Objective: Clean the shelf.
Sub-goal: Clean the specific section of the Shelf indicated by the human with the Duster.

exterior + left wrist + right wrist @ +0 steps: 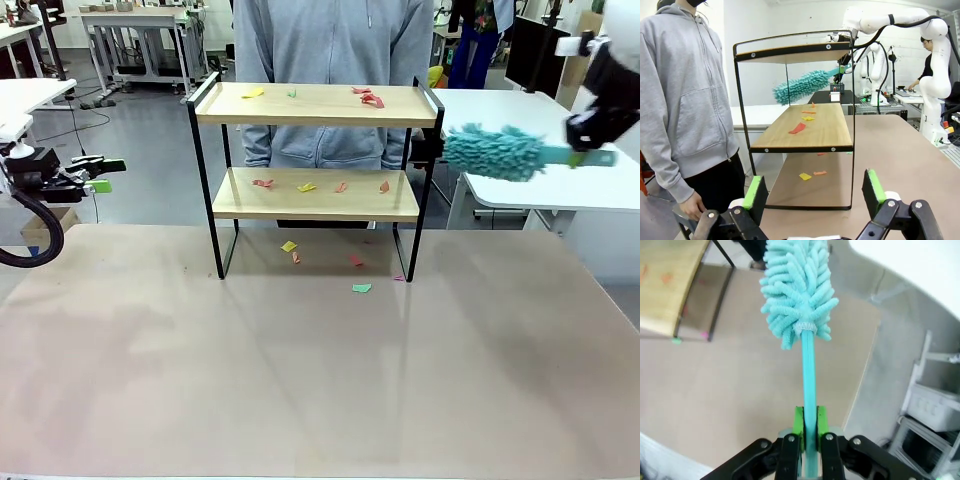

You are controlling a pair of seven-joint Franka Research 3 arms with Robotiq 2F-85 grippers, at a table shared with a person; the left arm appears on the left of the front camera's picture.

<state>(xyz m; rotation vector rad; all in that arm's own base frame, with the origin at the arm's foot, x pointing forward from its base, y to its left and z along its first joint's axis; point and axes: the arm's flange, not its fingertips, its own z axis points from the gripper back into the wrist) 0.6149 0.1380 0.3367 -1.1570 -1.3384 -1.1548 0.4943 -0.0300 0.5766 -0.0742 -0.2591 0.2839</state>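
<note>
The shelf (310,104) stands at the table's far middle, two light wooden boards in a black frame, with coloured paper scraps (369,97) on both boards and on the table below. My right gripper (583,152) is shut on the handle of a teal fluffy duster (493,152), held in the air to the right of the shelf, its head close to the right frame. The right wrist view shows the duster (798,285) running up from the shut gripper (808,437). My left gripper (104,174) stands open and empty at the far left, and its green pads (756,192) face the shelf (810,127).
A person in a grey hoodie (330,60) stands right behind the shelf. More scraps (361,287) lie on the beige table (300,380) under and before the shelf. White tables (530,180) stand at the right and far left.
</note>
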